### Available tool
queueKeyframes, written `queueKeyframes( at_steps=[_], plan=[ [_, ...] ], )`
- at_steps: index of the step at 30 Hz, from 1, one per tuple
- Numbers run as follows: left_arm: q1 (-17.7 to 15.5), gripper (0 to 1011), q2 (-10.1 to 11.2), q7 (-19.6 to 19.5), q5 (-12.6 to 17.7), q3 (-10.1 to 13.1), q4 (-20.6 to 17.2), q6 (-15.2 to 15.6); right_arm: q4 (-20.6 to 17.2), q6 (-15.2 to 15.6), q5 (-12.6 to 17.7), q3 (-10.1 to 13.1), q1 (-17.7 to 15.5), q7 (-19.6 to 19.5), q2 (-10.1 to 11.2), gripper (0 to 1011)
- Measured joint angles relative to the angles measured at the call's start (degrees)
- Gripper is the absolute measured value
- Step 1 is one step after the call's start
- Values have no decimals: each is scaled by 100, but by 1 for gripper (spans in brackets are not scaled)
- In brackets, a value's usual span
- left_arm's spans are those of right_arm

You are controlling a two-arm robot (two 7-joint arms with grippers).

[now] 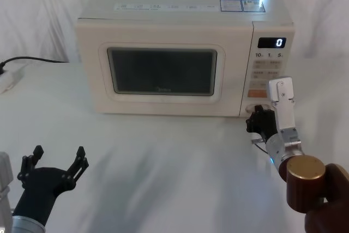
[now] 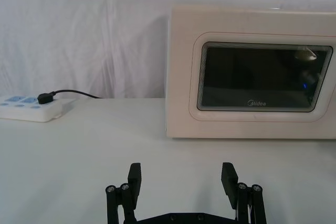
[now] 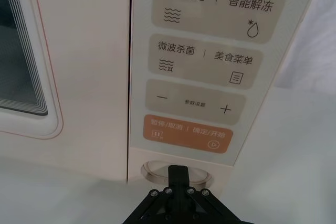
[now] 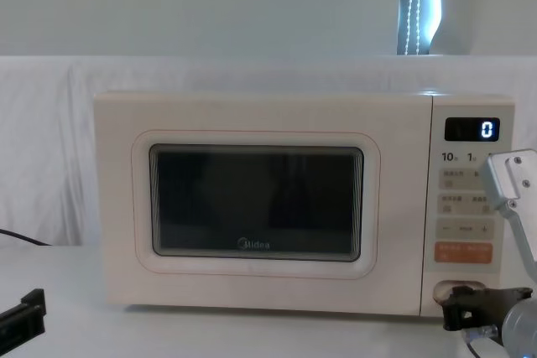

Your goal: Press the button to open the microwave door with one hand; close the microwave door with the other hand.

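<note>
The microwave door [image 1: 162, 72] [image 2: 262, 77] [image 4: 256, 203] is shut flush with the cream body. At the bottom of the control panel sits the round silver button [image 3: 152, 169] [image 4: 445, 293]. My right gripper [image 1: 255, 119] [image 3: 178, 171] [image 4: 457, 301], on its silver-grey wrist block, is shut with its joined tips over the button's middle. I cannot tell whether they press it. Low at the table's left front, my left gripper [image 1: 59, 154] [image 2: 181, 174] is open and holds nothing, well short of the door.
A white power strip [image 1: 8, 80] [image 2: 31, 107] with a black plug and cable lies at the left, beside the microwave. White cloth covers the backdrop. The display [image 1: 271, 42] reads 0.
</note>
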Motion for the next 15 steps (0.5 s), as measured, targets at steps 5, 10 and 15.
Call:
queueKeyframes(
  at_steps=[5,10,15],
  plan=[
    [0,1001,0,0,0,0,0,0,35,-5,10,14,34,-11,-14,0],
    [0,1001,0,0,0,0,0,0,142,-33,20,31,116,-19,-19,0],
    [0,1001,0,0,0,-1,0,0,250,-83,34,52,200,-29,-18,0]
  ],
)
